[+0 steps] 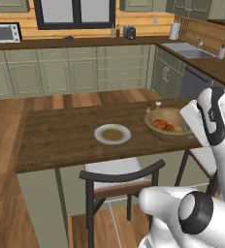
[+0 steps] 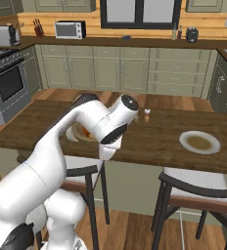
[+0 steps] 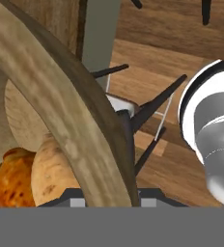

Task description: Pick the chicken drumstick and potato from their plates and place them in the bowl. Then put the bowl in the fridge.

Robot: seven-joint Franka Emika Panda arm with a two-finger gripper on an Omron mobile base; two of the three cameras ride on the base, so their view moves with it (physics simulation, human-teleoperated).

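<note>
The thick rim of the wooden bowl (image 3: 61,120) sweeps right up against the hand camera, and the gripper (image 3: 104,201) is squeezed tight on that rim, one finger inside the bowl and one outside, as best the close view lets me tell. Just inside the rim sit the potato (image 3: 53,176) and the chicken drumstick (image 3: 10,178), side by side and touching, low in the bowl. So both foods are in, and the step now, I think, is to carry the bowl to the fridge. From the left base view the bowl (image 1: 170,123) is held up in the air above the dark table (image 1: 61,135), at the right of the view, and one plate (image 1: 112,134) lies bare of food in the middle of the table. A chair (image 1: 119,179) stands just under the table edge below. To do this well, the arm should hold the bowl up and keep it flat, so the food does not roll out. A grip on only one side of the rim may let the bowl tip, so slow moves are best. It should also stay clear of the chair back.
</note>
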